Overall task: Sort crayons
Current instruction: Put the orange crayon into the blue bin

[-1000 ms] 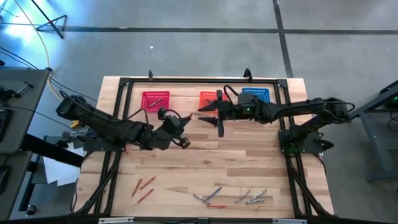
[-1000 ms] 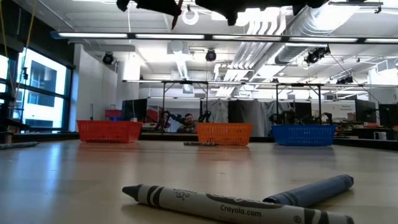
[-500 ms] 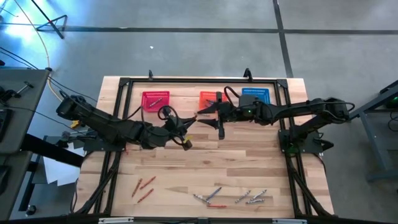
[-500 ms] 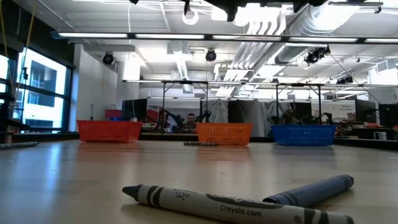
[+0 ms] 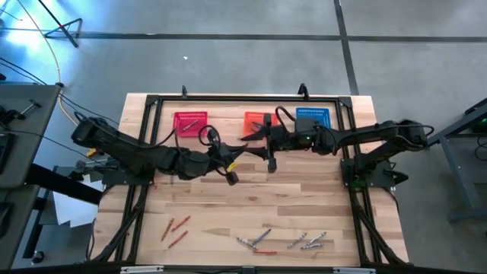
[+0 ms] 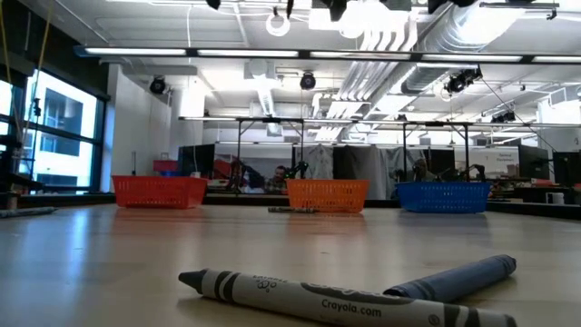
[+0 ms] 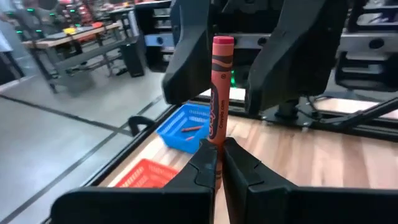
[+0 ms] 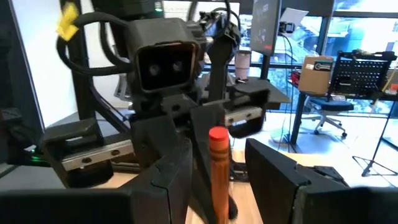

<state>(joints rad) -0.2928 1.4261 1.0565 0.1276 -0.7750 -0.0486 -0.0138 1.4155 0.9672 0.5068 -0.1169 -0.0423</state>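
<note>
- Nearest the low camera, a grey crayon (image 6: 318, 300) and a bluish crayon (image 6: 454, 277) lie on the table (image 6: 109, 263), touching where they cross.
- From above, the near edge of the table (image 5: 380, 243) carries two loose groups: red-orange crayons (image 5: 176, 230) on the left and grey crayons (image 5: 281, 242) towards the right, with one red-orange stick among the grey.
- Above the middle of the table the two arms meet tip to tip.
- The left claw (image 5: 236, 158) reaches in from the left, closed tight on a red crayon (image 7: 217, 102) that stands upright out of its pinched fingers (image 7: 239, 165).
- The right claw (image 5: 251, 134) comes in from the right with its fingers (image 8: 273, 168) partly open, one on each side of the same red crayon (image 8: 217, 162); I cannot tell whether they touch it.
- In the low view both claws sit mostly above the frame, only dark bits showing at the top edge.
- Along the far edge stand three baskets in a row: red basket (image 5: 190, 121), orange basket (image 5: 256, 119), blue basket (image 5: 312, 116).
- A red-orange crayon lies inside the blue basket (image 7: 186, 127).
- One crayon (image 6: 292, 210) lies on the table just in front of the orange basket (image 6: 327, 194).
- Beyond the table, a workshop with benches and a person (image 6: 279, 177) seated far back.
</note>
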